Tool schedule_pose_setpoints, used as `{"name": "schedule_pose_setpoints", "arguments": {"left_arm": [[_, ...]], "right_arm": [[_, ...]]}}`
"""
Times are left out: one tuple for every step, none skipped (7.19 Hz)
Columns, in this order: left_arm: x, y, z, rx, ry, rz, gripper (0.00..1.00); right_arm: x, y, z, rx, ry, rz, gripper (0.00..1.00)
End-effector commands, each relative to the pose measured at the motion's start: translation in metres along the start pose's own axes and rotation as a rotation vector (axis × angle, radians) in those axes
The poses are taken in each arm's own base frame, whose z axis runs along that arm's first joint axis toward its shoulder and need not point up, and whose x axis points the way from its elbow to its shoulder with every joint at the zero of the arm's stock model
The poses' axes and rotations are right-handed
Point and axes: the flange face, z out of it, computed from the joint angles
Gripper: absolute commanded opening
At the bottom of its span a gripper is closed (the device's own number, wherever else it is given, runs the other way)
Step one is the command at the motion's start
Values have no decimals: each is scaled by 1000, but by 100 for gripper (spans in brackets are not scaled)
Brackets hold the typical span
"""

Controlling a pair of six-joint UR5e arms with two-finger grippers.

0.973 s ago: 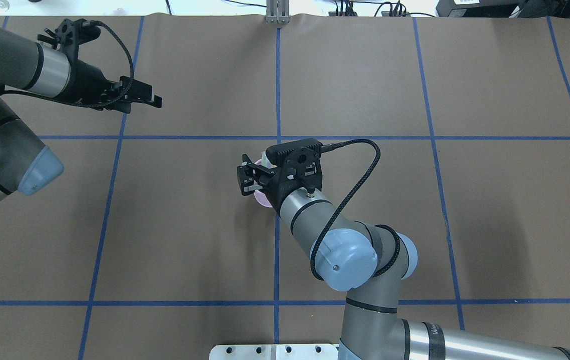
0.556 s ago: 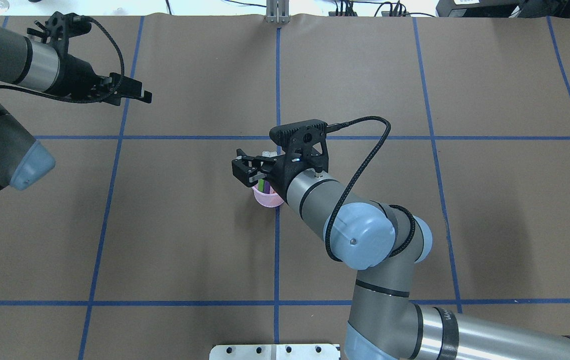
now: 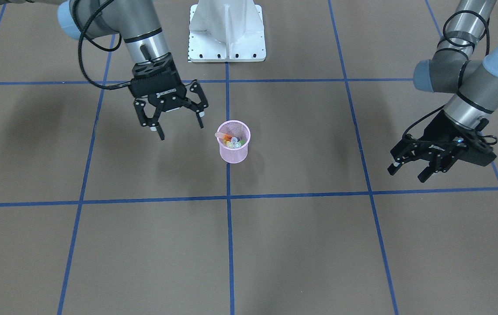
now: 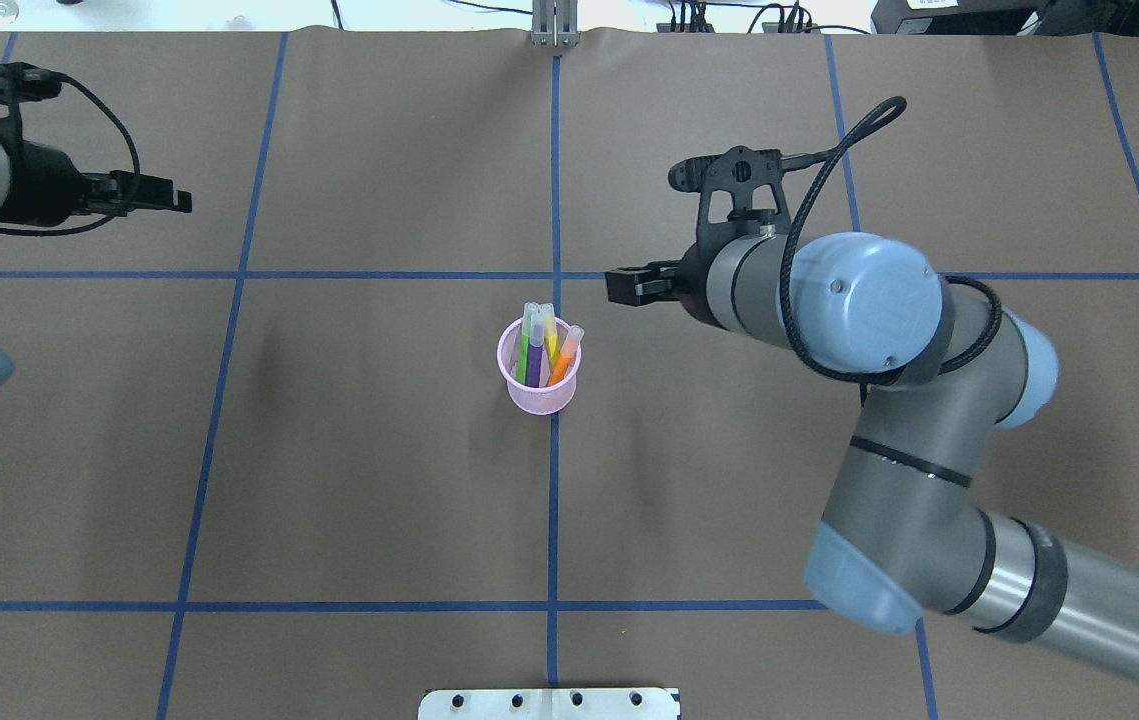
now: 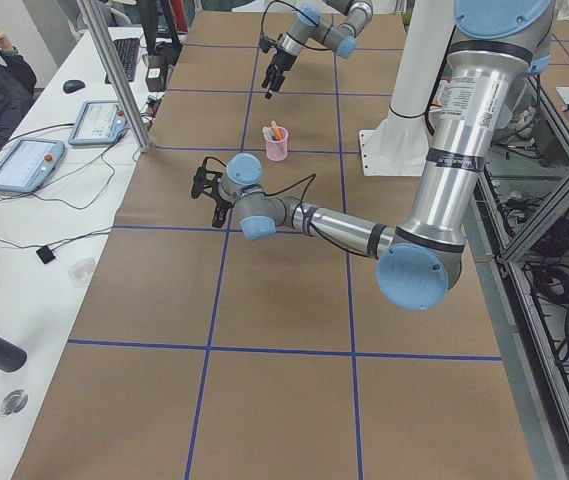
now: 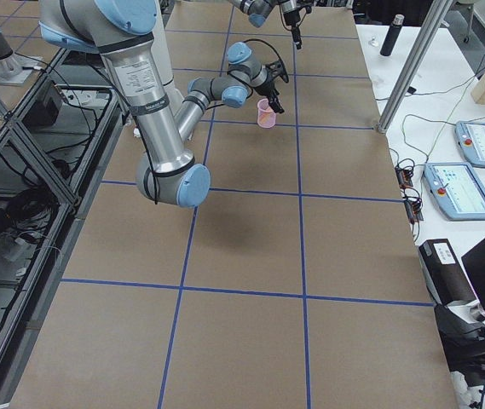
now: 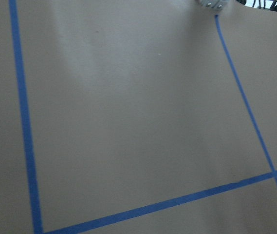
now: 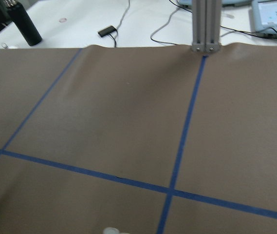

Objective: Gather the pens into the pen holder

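The pink mesh cup (image 4: 537, 400) stands upright near the middle of the table (image 4: 379, 480), on or right against the blue tape line (image 4: 552, 500) that runs down the centre. The overhead view does not settle which. The pens (image 4: 541, 352) are inside it, leaning against the rim with their pale caps sticking out towards 12 and 1 o'clock. Green, purple, yellowish and orange barrels show from above, but their lower ends are blurred behind the mesh. In the front-facing view they are seen end-on as a crowded cluster of caps, too tight to count.

The right claw (image 3: 181, 130) hangs in the air at about 2 o'clock from the cup in the overhead view, near it but not touching. Its fingers are spread wide with nothing between them. From overhead it is seen edge-on, so the gap cannot be read there.

The left claw (image 3: 406, 174) is well apart from the cup, at about 10 o'clock overhead, with its arm cut off by the picture's edge. Its fingers are parted and hold nothing.

The left wrist camera sees table and tape, with a metal post's foot and some dark items at the top edge. The right wrist camera catches small pale blobs (image 8: 111, 230) clipped by its bottom edge, too blurred to identify.
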Motion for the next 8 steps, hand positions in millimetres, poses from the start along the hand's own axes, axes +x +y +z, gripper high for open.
{"name": "schedule_pose_setpoints", "arguments": {"left_arm": [[-100, -60, -79, 14, -74, -75, 100], [-135, -83, -118, -10, -107, -9, 100], [-167, -95, -149, -41, -145, 71, 100], [-196, -104, -177, -84, -189, 96, 100], [-209, -104, -181, -157, -228, 85, 100], [-208, -104, -180, -211, -249, 65, 100], [-210, -96, -175, -229, -252, 65, 100], [-210, -91, -165, -261, -256, 57, 100]], "right_arm": [[199, -45, -4, -241, 254, -32, 100], [293, -66, -13, -293, 314, -140, 100], [361, -61, -27, -364, 289, -151, 100], [431, -65, -39, -422, 230, -62, 100], [483, -53, -51, -462, 160, 70, 100], [495, -39, -51, -480, 167, 88, 100], [513, -28, -54, -482, 192, 105, 100], [522, -15, -54, -478, 193, 99, 100]]}}
